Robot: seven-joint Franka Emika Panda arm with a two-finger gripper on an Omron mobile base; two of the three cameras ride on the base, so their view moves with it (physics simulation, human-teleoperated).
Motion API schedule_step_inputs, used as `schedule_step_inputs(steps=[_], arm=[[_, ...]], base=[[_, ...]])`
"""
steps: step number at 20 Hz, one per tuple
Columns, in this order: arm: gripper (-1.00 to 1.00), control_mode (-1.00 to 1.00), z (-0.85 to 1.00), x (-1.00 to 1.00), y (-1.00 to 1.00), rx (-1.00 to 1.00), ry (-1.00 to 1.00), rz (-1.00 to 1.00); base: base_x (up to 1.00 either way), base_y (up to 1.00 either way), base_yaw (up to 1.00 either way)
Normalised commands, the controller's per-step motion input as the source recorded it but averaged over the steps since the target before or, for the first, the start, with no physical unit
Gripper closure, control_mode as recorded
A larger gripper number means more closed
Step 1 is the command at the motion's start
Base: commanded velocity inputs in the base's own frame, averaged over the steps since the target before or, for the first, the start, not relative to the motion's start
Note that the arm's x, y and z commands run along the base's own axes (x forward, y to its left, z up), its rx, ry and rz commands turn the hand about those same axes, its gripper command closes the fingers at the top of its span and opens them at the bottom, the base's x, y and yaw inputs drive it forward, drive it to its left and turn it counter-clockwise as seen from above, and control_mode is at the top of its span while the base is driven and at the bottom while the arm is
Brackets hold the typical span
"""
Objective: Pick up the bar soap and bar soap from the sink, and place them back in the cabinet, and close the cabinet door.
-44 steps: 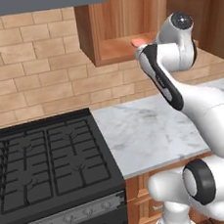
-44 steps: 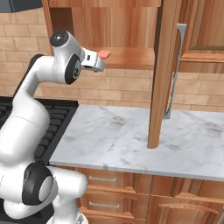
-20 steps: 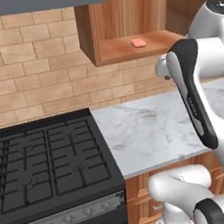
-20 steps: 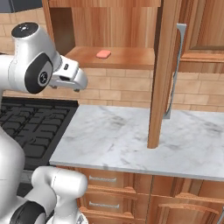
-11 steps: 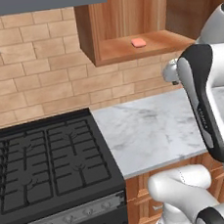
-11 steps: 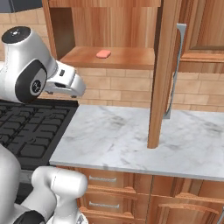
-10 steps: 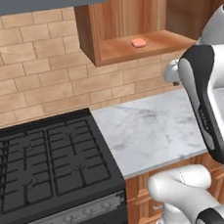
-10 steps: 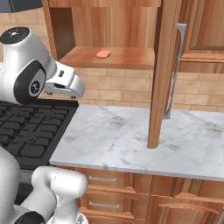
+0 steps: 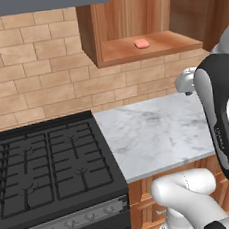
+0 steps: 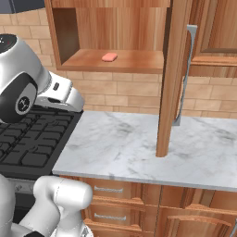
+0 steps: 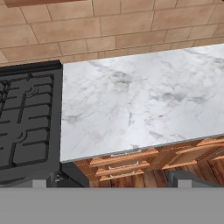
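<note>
Soap [image 10: 109,57] lies on the cabinet [image 10: 118,60] shelf, delivered. Door [image 10: 172,78] at three o'clock hangs open for the second bar. Gripper state: cannot tell.

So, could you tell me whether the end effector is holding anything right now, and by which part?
Nothing is held. The hand view shows no object between the fingertips, just marble counter beyond. The pink soap lies on the cabinet shelf.

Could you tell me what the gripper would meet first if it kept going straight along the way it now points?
Probably the white marble countertop: the hand view looks down onto it beside the black gas stove, with nothing in between. Depth is unclear, so this is a judgement.
</note>
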Motion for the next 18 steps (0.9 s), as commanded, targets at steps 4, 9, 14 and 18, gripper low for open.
schedule_step_inputs(steps=[4,9,14,18], arm=[[-1.0,-1.0,-0.11,-0.35,0.0,0.0,0.04,0.0],[-1.0,-1.0,-0.18,-0.36,0.0,0.0,0.03,0.01],[-1.0,1.0,-0.08,-0.26,0.0,0.0,0.02,0.0],[-1.0,1.0,0.0,0.0,0.0,0.0,0.0,0.0]], base=[[0.0,0.0,0.0],[0.0,0.0,0.0],[-0.05,0.01,0.0],[-0.21,0.25,-0.04]])
